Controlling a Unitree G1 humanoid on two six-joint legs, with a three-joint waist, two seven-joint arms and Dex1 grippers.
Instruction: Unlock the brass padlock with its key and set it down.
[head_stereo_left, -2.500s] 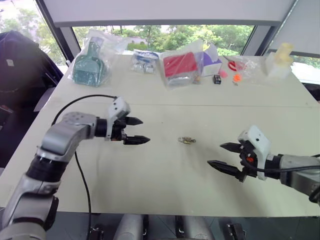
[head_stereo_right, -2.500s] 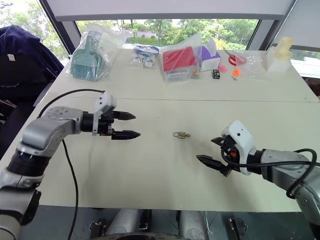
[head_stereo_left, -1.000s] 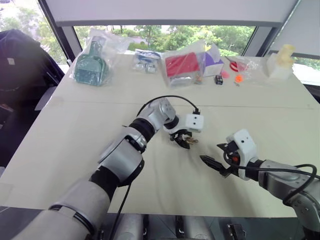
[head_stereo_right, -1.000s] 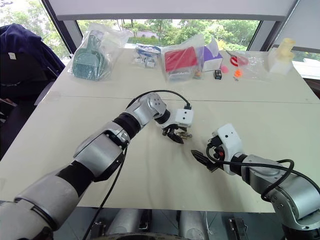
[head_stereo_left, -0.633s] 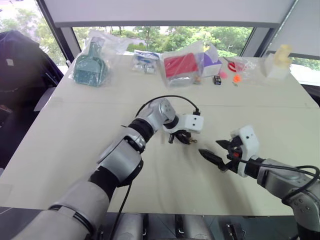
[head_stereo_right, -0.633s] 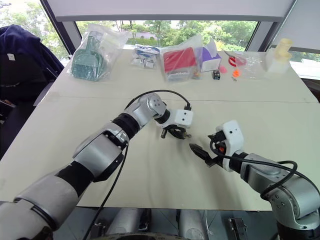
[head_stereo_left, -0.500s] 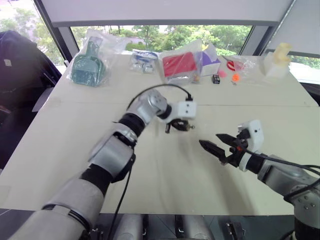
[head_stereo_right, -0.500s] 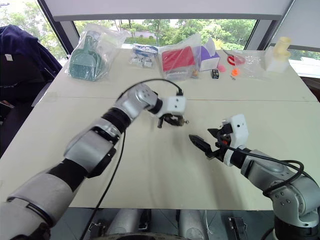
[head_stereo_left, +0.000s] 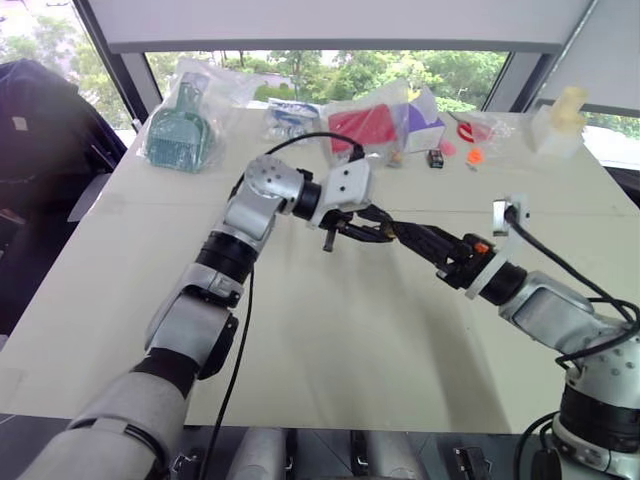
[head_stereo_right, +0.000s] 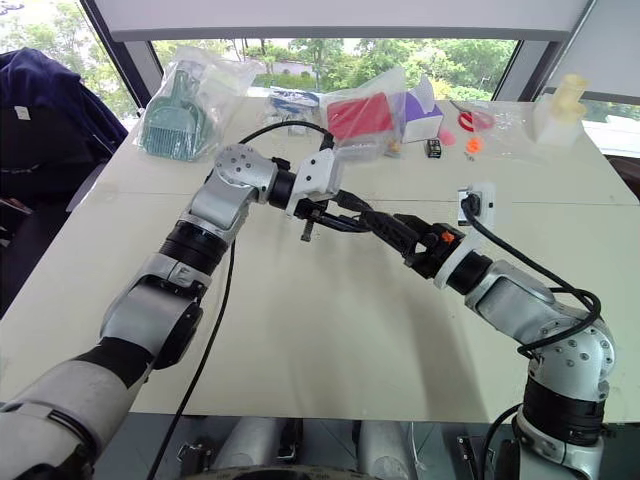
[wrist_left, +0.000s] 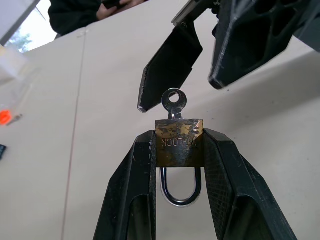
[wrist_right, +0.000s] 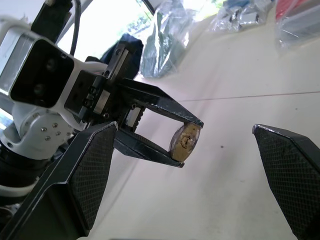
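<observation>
Setting: pale table (head_stereo_left: 330, 360) before a window; bagged goods lie along its far edge, well beyond the padlock.
Padlock (wrist_left: 179, 142): lifted off the table, brass body clamped between the shut fingers of the left gripper (head_stereo_left: 378, 234), shackle pointing back toward that wrist.
Key (wrist_left: 174, 102): already seated in the padlock, its round bow sticking out toward the right gripper.
Right gripper (head_stereo_left: 400, 232): jaws spread wide and holding nothing, its fingertips just short of the key.
Step in hand: pinching the key to turn it.
Doing it well: the robot should centre the bow between the open pads, close on its flat faces, then roll the wrist while the left grip holds firm.
Uncertain: which way the bow's flat faces lie is hard to tell.
Count: one padlock, one key, two grippers.
</observation>
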